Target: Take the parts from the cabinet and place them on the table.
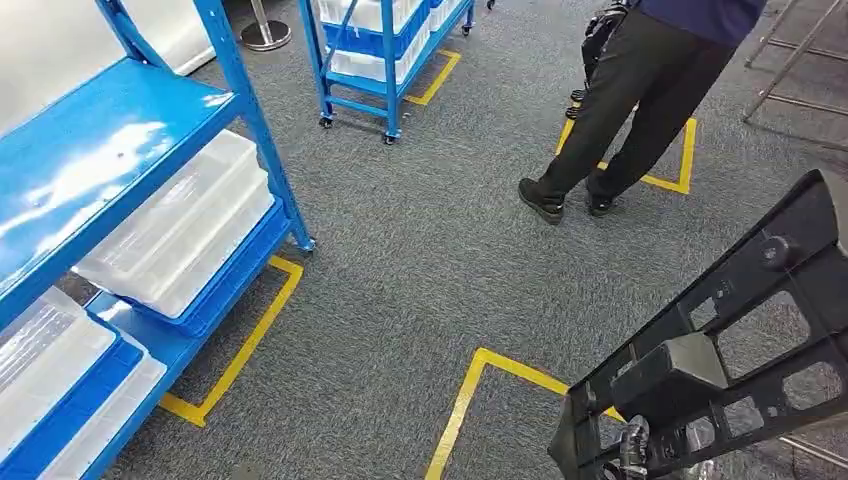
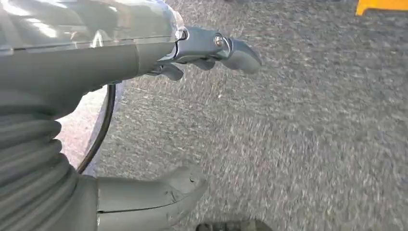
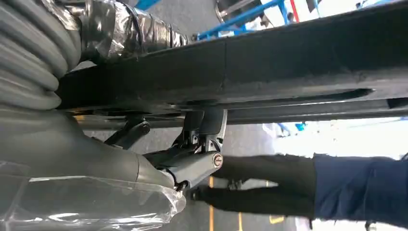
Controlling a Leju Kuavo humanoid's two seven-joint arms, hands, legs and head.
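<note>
the black plastic part [image 1: 730,340], a long flat frame full of cut-out windows with a blocky lump near its middle, is riding in the right robot hand [image 3: 192,159] at the lower right of the head view, out over the grey carpet [image 1: 420,270] and well apart from the blue cabinet [image 1: 130,150]. the right robot hand's fingers [image 3: 204,127] are hooking up round the part's edge, gripping it. it is looking stiff and fairly light but long, so it is likely to swing; a hold nearer the lump would steady it. the left robot hand [image 2: 192,53] is hanging above the carpet with fingers apart, holding nothing. clear bins [image 1: 180,225] are sitting on the cabinet's shelves. a person [image 1: 640,100] in dark trousers is standing beyond by yellow floor tape [image 1: 470,390]
</note>
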